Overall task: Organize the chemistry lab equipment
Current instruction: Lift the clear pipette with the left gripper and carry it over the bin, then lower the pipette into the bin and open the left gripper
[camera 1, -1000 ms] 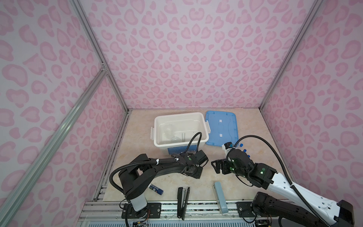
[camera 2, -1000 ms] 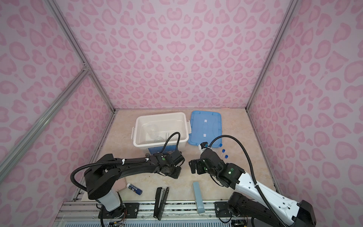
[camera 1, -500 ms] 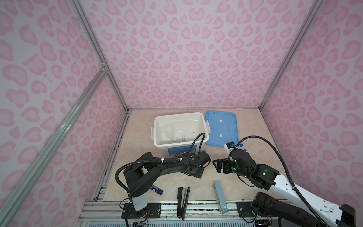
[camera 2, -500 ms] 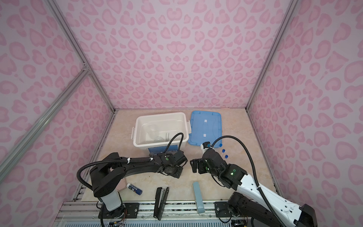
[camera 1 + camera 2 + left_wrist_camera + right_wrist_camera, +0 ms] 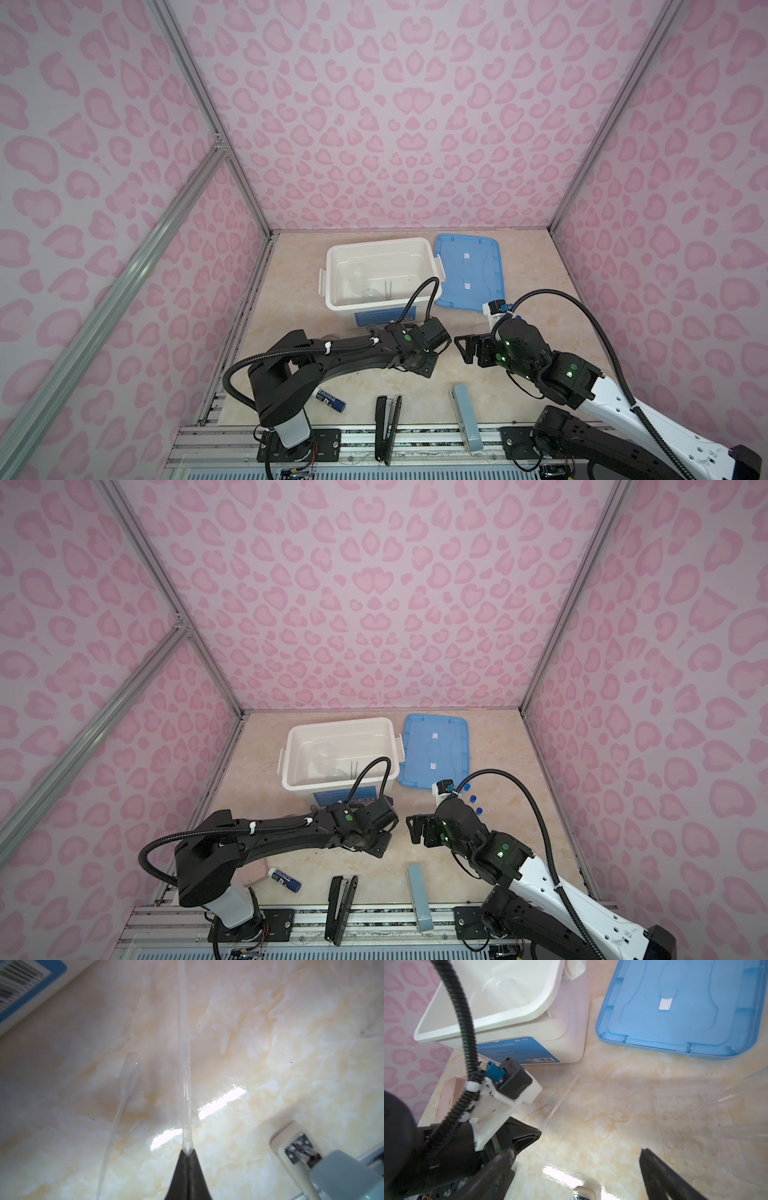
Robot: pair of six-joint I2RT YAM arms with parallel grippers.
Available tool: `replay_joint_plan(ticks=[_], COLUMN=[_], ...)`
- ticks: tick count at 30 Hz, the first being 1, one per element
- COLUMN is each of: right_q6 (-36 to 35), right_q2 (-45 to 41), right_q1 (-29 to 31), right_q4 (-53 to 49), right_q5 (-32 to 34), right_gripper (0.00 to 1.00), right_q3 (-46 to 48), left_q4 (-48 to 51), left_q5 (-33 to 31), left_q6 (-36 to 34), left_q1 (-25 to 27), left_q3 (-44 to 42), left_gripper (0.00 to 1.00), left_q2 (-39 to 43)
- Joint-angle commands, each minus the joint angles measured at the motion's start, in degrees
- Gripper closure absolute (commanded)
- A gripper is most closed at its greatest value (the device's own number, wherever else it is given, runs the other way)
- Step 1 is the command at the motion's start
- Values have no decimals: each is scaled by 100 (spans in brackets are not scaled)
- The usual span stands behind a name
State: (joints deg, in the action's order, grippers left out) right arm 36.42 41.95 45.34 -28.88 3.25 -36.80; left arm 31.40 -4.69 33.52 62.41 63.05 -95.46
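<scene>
Two thin clear droppers are hidden under the arms in both top views, just in front of the white bin (image 5: 332, 291). The left gripper (image 5: 188, 1154) has its jaws pressed together, pinching the bulb end of the held dropper (image 5: 184, 1043). The second dropper (image 5: 129, 1072) lies just beside it on the table, bulb end pointing away from the gripper. The right gripper (image 5: 576, 1150) faces the left one from the right, near it but apart, with its fingers (image 5: 660, 1174) spread wide around nothing. The clear rack (image 5: 691, 1126) lies flat beside it, and three blue-capped tubes (image 5: 473, 799) show behind that arm. Small clear pieces (image 5: 370, 293) rest inside the bin. The blue lid (image 5: 469, 270) lies flat to the bin's right. Along the bottom edge are the glue stick (image 5: 330, 400), black stapler (image 5: 386, 424) and pale-blue stapler (image 5: 465, 415).
</scene>
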Motion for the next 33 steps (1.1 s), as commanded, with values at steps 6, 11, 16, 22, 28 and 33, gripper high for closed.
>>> replay_joint_plan(ticks=[6, 11, 16, 22, 28, 33], right_q6=[-286, -697, -1133, -1439, -1608, -1633], right_q2=[-820, -620, 475, 1808, 2816, 3320], right_q1=[-176, -381, -616, -890, -1252, -1578], right_q4=[292, 407, 306, 321, 391, 621], right_q5=[232, 218, -160, -951, -1693, -2258], right_gripper=[3, 2, 2, 2, 4, 5], right_q3=[-120, -653, -1583, -2586, -3164, -3351], left_q4=[503, 634, 737, 670, 515, 415], left_q5=[44, 417, 1004, 1215, 1470, 1515], left_q6=[354, 198, -8, -134, -31, -47], left_q1=[5, -417, -1404, -2159, -2582, -2699], left_q3=[756, 1801, 2578, 3140, 3352, 3621], left_gripper=[97, 96, 95, 94, 92, 93], left_q2=[871, 1013, 698, 40, -671, -1375])
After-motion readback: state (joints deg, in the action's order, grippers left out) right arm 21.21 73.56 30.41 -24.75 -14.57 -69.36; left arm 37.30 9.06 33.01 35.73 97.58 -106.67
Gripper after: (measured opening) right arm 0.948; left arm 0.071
